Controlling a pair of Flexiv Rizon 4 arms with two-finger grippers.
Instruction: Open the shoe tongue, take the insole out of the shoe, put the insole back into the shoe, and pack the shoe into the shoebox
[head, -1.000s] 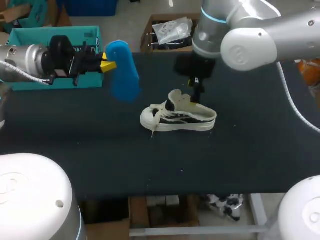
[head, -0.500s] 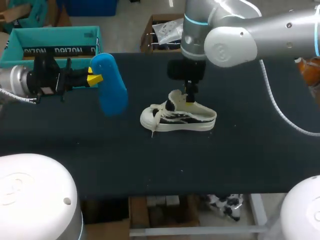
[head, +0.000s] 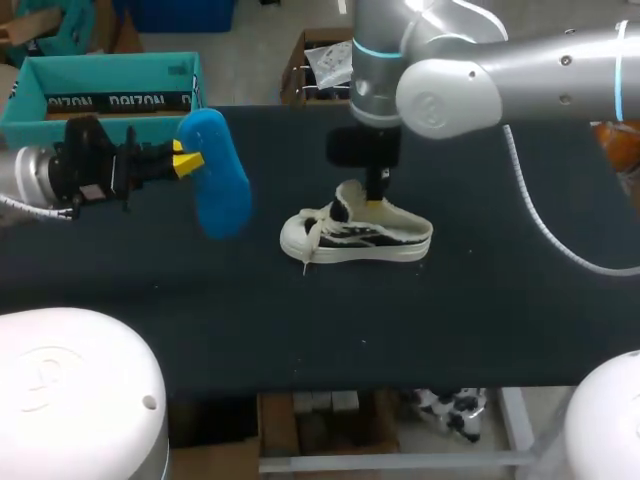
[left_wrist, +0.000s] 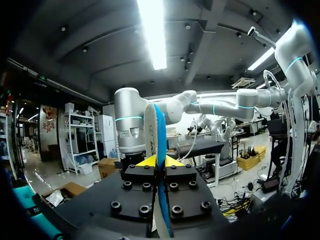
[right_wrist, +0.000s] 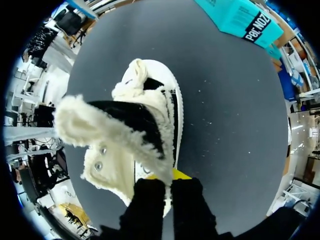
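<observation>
Holds insole (head: 212, 172) clamped tight in L gripper (head: 185, 158), well apart from shoe (head: 355, 235); pinches tongue (right_wrist: 115, 125) hard w/ R gripper (head: 376, 200). Next, prob. re-insert: needs toe-first aim into shoe opening.

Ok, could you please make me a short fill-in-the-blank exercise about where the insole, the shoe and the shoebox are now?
1. The left gripper is shut on the insole, whose colour is ____.
2. The shoe stands on the ____, not in the shoebox.
3. The shoe's toe points toward the ____ arm.
Missing words: blue; table; left.
</observation>
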